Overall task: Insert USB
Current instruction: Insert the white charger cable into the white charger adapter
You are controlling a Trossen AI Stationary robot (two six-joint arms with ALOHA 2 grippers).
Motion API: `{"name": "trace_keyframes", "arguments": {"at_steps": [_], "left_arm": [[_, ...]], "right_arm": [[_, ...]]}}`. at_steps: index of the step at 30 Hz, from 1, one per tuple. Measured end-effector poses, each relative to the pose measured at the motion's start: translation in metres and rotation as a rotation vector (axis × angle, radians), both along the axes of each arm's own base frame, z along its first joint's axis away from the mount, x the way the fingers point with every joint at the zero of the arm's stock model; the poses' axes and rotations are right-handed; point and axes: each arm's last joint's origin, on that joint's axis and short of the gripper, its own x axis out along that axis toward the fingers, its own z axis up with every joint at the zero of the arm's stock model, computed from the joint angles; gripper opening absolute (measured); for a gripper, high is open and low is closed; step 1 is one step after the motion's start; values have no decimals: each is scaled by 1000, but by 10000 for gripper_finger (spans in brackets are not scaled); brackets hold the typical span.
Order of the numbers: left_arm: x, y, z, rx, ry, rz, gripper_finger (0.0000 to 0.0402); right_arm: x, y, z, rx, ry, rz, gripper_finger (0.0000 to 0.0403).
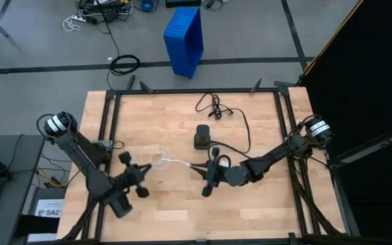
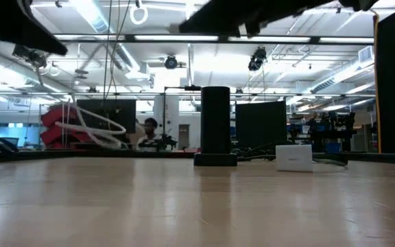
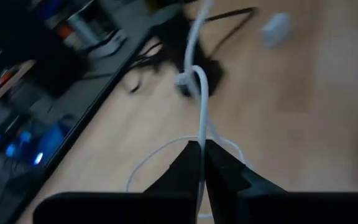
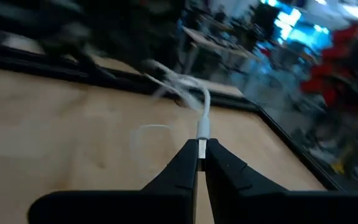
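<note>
- I see the USB (image 1: 160, 158) lifted above mid-table, strung between both grippers.
- My left gripper (image 3: 202, 155) is clenched on the cable.
- My right gripper (image 4: 201, 155) grips its plug end.
- The black box (image 1: 202, 137) stands nearby.

The USB (image 1: 160, 157) hangs between the left tool (image 1: 146, 168) and right tool (image 1: 194, 165), with the black box (image 1: 203, 137) behind.

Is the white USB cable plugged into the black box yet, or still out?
Out. The USB cable hangs between the left gripper and right gripper, both shut on it, apart from the black box.
</note>
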Motion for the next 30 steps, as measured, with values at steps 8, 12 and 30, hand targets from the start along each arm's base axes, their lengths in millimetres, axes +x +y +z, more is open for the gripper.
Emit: {"name": "trace_keyframes", "arguments": {"at_steps": [8, 12, 30], "left_arm": [[17, 33, -16, -21, -4, 183, 0], [22, 47, -23, -55, 32, 259, 0], [-4, 93, -71, -137, 237, 507, 0]], "right_arm": [[-6, 14, 7, 10, 20, 287, 0], [-7, 16, 4, 21, 54, 321, 0], [-60, 30, 42, -68, 82, -74, 0]]}}
